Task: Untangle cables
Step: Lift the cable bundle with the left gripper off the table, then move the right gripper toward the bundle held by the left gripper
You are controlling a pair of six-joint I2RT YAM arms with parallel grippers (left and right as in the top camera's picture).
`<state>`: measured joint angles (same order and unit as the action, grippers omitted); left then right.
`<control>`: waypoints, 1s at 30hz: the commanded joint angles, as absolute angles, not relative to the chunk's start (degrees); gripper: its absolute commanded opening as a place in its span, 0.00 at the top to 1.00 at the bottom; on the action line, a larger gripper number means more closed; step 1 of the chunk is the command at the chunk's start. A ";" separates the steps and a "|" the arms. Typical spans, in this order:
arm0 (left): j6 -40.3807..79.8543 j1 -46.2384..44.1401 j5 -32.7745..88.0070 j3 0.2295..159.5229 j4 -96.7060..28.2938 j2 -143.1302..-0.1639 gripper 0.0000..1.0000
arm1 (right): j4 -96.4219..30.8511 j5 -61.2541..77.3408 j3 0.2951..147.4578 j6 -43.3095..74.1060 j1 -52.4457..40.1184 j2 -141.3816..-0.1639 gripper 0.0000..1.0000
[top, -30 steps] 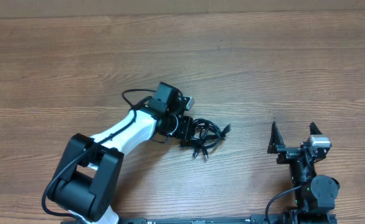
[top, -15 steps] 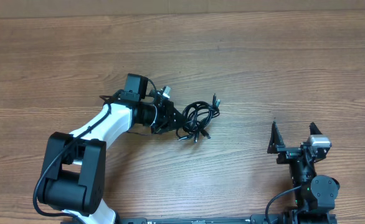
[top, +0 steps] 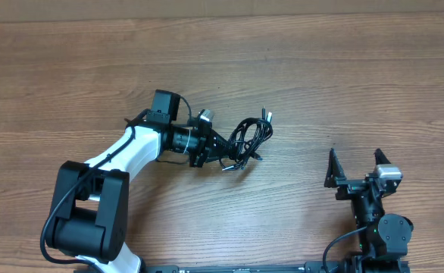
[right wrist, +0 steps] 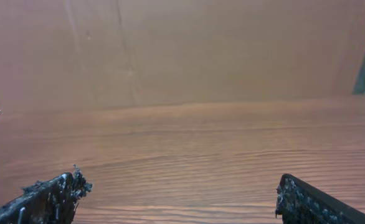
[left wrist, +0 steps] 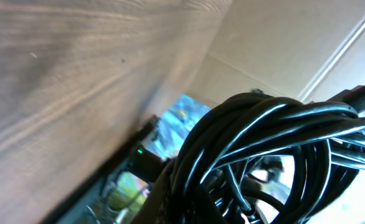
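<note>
Left gripper [top: 220, 147] clamps the tangled cables [top: 251, 136], bundle sticking out past its tips. Right gripper [top: 355, 154] sits well right of the cables, jaws spread wide.

- The cables [top: 246, 141] are thin, glossy black cords, wound together into one tangled bunch of overlapping loops.
- The bunch is near the middle of the bench [top: 320, 76], and its left side is pinched in the closed left gripper [top: 220, 149].
- A small plug end [top: 265, 114] sticks out at the upper right, and more point down-left along the lower edge.
- In the left wrist view, the curved strands sit close to the lens and catch the light.
</note>
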<state>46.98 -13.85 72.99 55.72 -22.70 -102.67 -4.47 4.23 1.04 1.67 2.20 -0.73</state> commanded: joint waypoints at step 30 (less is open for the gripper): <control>72.07 -8.25 83.00 56.51 -22.11 -101.86 0.96 | 12.14 35.62 1.13 82.98 2.00 -1.52 0.00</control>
